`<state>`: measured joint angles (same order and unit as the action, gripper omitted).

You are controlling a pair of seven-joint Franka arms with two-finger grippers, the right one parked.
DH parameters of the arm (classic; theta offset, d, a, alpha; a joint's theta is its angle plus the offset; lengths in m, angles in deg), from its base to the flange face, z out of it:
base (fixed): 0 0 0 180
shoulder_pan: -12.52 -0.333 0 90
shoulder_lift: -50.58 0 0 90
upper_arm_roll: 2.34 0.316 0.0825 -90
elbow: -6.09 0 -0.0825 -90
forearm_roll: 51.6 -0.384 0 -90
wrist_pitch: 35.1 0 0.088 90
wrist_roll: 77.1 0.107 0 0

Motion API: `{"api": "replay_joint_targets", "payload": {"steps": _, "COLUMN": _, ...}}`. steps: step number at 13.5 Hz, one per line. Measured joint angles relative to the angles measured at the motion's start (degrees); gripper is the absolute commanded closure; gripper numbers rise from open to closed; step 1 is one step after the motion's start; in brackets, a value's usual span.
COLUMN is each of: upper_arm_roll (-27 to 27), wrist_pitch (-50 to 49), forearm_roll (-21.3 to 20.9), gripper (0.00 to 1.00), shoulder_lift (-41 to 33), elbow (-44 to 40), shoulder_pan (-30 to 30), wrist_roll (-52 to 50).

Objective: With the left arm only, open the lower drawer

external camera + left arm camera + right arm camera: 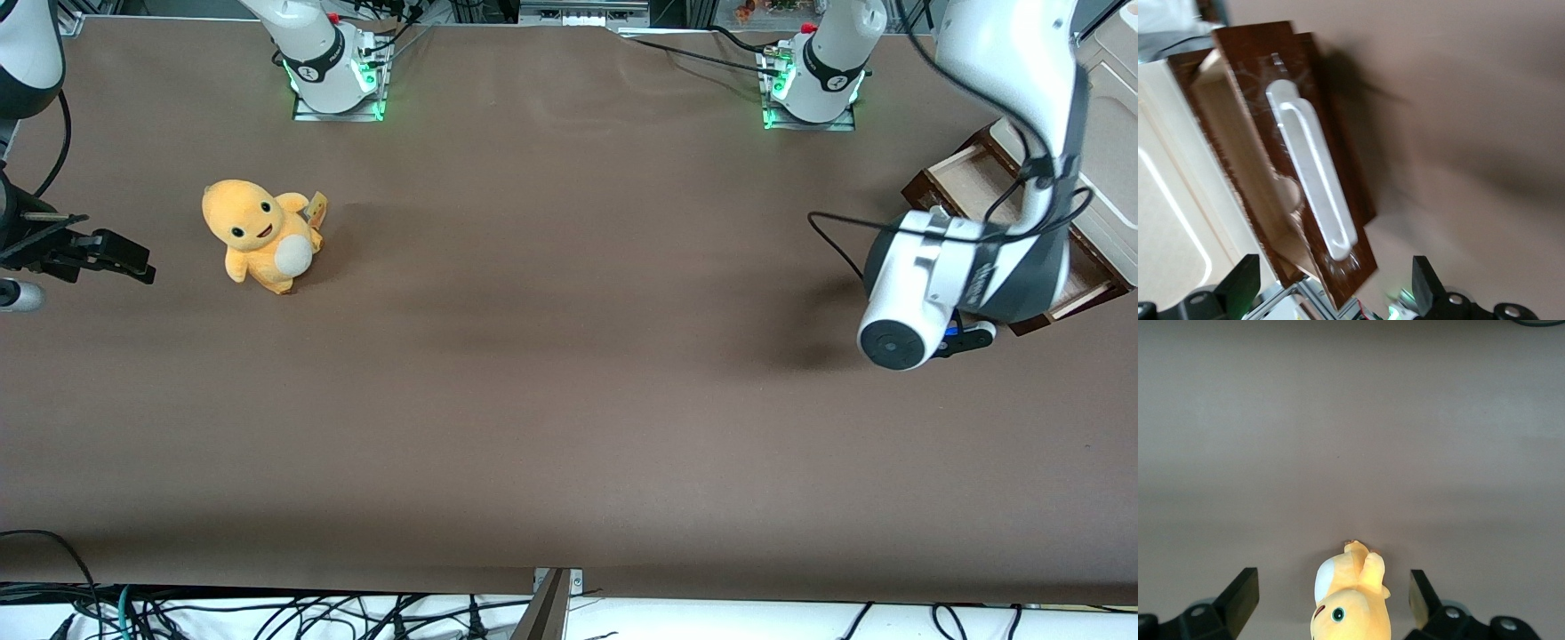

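Note:
The lower drawer (965,182) is pulled out of the cream cabinet (1111,133) at the working arm's end of the table, and its pale floor shows. The left arm (969,267) hangs over the drawer's front and hides most of it. In the left wrist view the dark brown drawer front (1251,60) carries a silver bar handle (1313,177), with the pale floor (1225,127) beside it. My gripper (1331,293) is open in front of the drawer front. Its fingers (1238,287) stand wide on either side of the handle's end and touch nothing. The arm hides the fingers in the front view (967,338).
A yellow plush toy (262,233) sits on the brown table toward the parked arm's end and also shows in the right wrist view (1351,600). Two green-lit arm bases (333,80) (813,84) stand at the table's edge farthest from the front camera. The cream cabinet (1165,200) adjoins the drawer.

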<state>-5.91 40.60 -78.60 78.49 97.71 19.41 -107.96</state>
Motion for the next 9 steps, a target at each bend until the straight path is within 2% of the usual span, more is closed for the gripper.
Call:
{"api": "replay_joint_targets", "payload": {"steps": 5, "upper_arm_roll": -1.4, "wrist_pitch": 0.1, "forearm_roll": 14.5, "gripper": 0.0, "shoulder_lift": -4.1, "elbow": -9.2, "shoulder_pan": 0.0, "wrist_roll": 7.6}}
{"api": "replay_joint_targets", "payload": {"steps": 7, "upper_arm_roll": -1.9, "wrist_pitch": 0.4, "forearm_roll": 18.3, "gripper": 0.0, "shoulder_lift": -4.5, "elbow": -13.3, "shoulder_pan": 0.3, "wrist_roll": 11.4}}
{"api": "replay_joint_targets", "payload": {"steps": 9, "upper_arm_roll": -1.9, "wrist_pitch": 2.8, "forearm_roll": 19.8, "gripper": 0.0, "shoulder_lift": -4.5, "elbow": -16.1, "shoulder_pan": 0.6, "wrist_roll": 14.9}}
